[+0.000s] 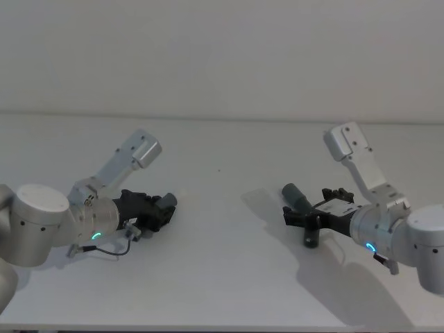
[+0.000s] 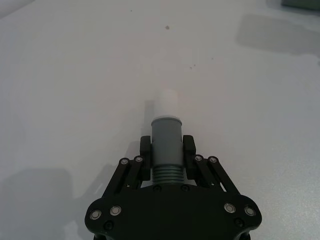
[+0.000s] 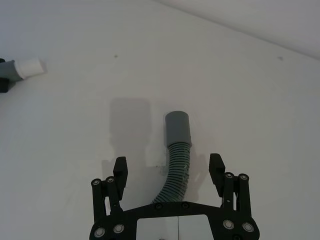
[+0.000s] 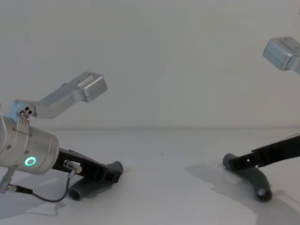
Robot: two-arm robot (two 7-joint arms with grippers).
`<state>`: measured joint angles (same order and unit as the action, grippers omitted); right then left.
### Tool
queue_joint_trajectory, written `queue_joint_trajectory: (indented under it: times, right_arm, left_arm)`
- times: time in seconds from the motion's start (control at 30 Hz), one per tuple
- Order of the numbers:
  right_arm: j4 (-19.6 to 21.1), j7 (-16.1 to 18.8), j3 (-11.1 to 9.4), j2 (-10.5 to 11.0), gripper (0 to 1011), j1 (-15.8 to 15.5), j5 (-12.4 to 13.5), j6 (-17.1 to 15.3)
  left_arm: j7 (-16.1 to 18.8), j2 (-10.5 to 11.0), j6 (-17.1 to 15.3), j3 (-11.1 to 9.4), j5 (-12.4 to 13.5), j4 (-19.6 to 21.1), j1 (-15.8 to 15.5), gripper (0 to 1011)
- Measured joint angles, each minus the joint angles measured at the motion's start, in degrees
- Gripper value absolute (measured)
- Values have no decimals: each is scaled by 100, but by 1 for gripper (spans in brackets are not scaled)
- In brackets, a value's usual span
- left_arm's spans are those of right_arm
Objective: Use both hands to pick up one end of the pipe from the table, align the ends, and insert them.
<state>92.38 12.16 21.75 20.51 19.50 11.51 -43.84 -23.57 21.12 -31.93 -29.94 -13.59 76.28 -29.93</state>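
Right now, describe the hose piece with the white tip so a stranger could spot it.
On the plain white table, look to the robot's left side, where the black jawed left tool clamps a short dark grey ribbed hose piece. Unlike the other hose piece inside the open right tool, with its wide grey socket, this one ends in a narrow white spigot tip.

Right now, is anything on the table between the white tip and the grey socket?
Nothing visible: only bare table lies between the white tip and the socket. The left gripper is shut on the tip piece; the right gripper stands open astride the socket piece.
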Motion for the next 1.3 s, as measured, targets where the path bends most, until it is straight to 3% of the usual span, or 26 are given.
queue_joint_trajectory:
  times: [0.8,1.3]
  right_arm:
    - [-649,108,90,-218,1001,298,-127,-76]
    - [-771,76,12,-374,1001,303,-148,-155]
  left_arm:
    - [0,0,0,0,0,0,0,366]
    - [0,0,0,0,0,0,0,366]
